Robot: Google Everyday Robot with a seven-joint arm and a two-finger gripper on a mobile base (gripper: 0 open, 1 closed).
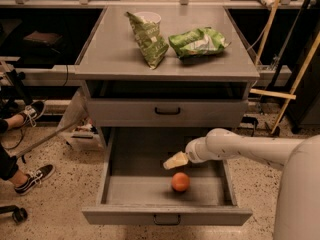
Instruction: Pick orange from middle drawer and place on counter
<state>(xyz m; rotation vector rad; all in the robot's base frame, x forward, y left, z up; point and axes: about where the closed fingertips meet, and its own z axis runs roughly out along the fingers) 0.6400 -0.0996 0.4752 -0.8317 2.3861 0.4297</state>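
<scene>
The wide, deep grey metal middle drawer stands pulled out, so the opening step looks done. Inside it the cream-coloured hand hangs low over the drawer floor. The small round orange fruit lies on that floor just below and slightly right of the hand, near it but apart, not yet grasped. Whether the hand is set wide or narrow I cannot tell. By my judgement the task is at an early stage, with grasp, lift and placing all left.

Left of the hand the drawer floor is bare up to the left wall, which gives the widest side to move in. Above the hand sit the closed upper grey drawer and, higher, the overhanging edge of the flat matte grey worktop. A lift should probably come out toward the drawer's front before rising, to miss that lip. Up and left of the hand the worktop holds a white bowl. Almost straight above stands a tall green snack bag, with a flat green snack bag further right. Right of the hand the white arm crosses the drawer's right wall, so that side is tight.
</scene>
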